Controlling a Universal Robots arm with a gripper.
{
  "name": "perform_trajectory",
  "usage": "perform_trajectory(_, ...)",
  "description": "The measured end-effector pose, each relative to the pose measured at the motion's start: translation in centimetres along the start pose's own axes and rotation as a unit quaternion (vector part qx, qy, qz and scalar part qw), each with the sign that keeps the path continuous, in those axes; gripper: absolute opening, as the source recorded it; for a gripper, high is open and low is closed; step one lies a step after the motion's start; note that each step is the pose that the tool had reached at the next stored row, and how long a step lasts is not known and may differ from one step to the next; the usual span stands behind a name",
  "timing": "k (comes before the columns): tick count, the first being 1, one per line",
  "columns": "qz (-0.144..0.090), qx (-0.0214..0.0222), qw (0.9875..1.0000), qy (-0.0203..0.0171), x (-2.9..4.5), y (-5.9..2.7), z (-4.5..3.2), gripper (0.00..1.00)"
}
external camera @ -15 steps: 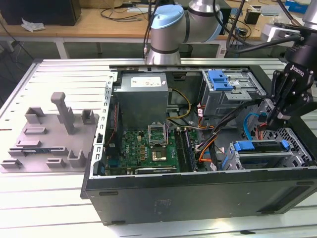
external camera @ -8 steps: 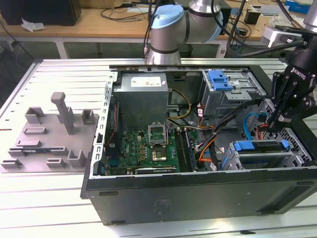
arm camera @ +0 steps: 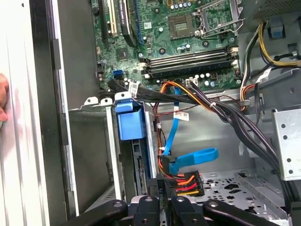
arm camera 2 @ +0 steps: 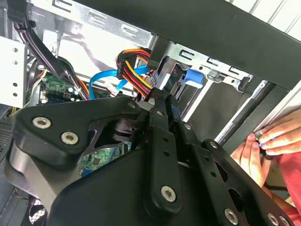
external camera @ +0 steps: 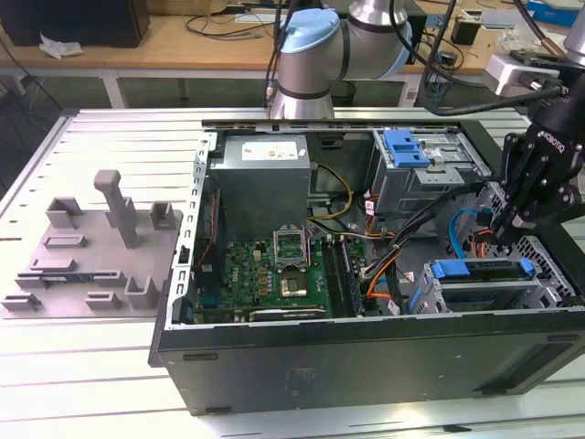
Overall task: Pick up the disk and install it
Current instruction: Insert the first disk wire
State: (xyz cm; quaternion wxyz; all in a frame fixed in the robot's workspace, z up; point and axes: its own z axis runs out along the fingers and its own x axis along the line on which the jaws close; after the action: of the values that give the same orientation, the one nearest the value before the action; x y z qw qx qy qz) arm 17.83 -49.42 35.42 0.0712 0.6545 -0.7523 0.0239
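Seating the disk [external camera: 480,269] is, as I judge it, the step you are in. Its blue frame lies along the top of the metal cage [external camera: 559,274], in the near corner of the computer case [external camera: 366,366] on the exterior view's right. The frame looks level with the cage rim, so the disk seems to be in its slot, or very nearly. The gripper [external camera: 509,225] hangs just above the far end of that frame, close to the cables. Its jaws are drawn together, and there is most likely something thin between them.

To do this well, press straight along the slot and not at an angle, because a frame of this kind probably jams when one end goes in first. Watch the bundle of red, orange and yellow wires [arm camera: 186,181]. In the first wrist view its black plug is just beside the gripper, and the flat blue cable [arm camera: 195,157] lies near too. You should not trap either one under the frame. Go slowly and with little force: the plastic frame may bend, but the metal cage will not. Please mind also the person's hand [arm camera 2: 263,141] at the edge of the case in the second wrist view. It is near the arm, so avoid any wide sideways motion.
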Motion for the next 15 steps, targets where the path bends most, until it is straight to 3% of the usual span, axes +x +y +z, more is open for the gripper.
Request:
perform_trajectory(4, -0.003, 0.0005, 0.9999, -0.0102, 0.51, 0.08, 0.08, 0.16)
perform_trajectory(10, -0.009, 0.0034, 0.9998, -0.02, 1.42, 0.09, 0.21, 0.16)
perform_trajectory(15, -0.015, 0.0051, 0.9995, -0.0257, 1.92, 0.16, 0.28, 0.16)
